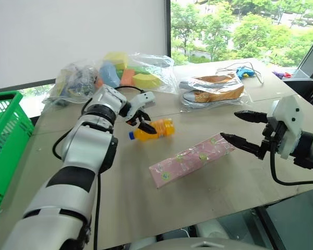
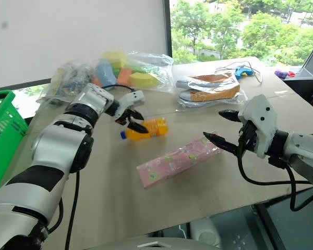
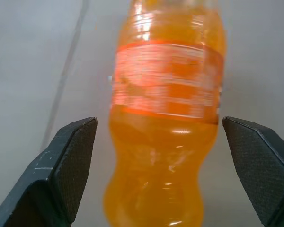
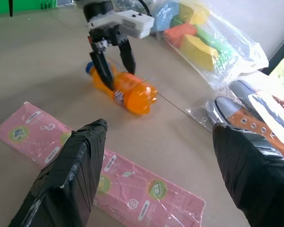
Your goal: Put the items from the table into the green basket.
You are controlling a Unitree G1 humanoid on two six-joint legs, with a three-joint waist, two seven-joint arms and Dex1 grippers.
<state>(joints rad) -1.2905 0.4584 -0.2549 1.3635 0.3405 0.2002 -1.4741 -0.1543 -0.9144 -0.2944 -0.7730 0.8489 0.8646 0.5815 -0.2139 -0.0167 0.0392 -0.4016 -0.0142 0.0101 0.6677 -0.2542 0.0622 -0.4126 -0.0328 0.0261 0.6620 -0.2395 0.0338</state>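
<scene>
The orange-drink bottle [image 1: 157, 128] lies on its side on the light-tan table [image 1: 208, 203], blue cap toward the green basket [image 1: 5, 133] at the far left edge. My left gripper [image 1: 141, 122] reaches down over the bottle's cap half. It is open, one finger on each side of the bottle [image 3: 165, 123], and I see a gap at both pads. The long flat pink pack [image 1: 190, 159] lies nearer the table's front. My right gripper [image 1: 229, 125] hovers open just right of the pack's far end, holding nothing.
Clear bags of coloured sponges [image 1: 120, 75] sit at the back of the table behind the bottle. Bagged tan shoes [image 1: 214, 88] lie back right, with a small blue object and cable [image 1: 245, 71] beyond them. The table's front edge runs well below the pack.
</scene>
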